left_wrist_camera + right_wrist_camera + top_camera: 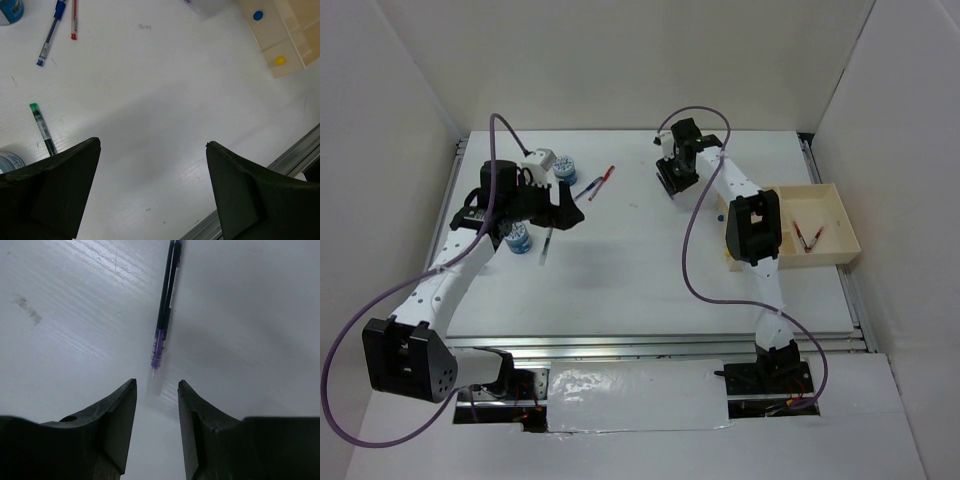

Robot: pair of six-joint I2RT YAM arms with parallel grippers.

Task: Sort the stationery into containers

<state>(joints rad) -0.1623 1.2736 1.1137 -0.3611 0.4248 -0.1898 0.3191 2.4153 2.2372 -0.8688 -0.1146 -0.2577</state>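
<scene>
Upper left: blue pen (587,187) and red pen (603,181) lie side by side near a patterned roll (565,168); a second roll (518,238) sits lower, beside a green-capped pen (546,243). Right: beige tray (810,187) holds apparently two red-tipped pens (807,236). A purple pen (164,315) lies flat in the right wrist view.

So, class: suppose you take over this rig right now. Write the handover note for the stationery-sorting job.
Left gripper: jaws wide open, empty, above bare table.
Right gripper: jaws open, empty, with the purple pen lying on the table just ahead of them.
Done: what look like two red-ended pens lie in the tray.
To do: the purple pen, blue pen, red pen, green-capped pen and two rolls are all on the table, outside the tray.
</scene>
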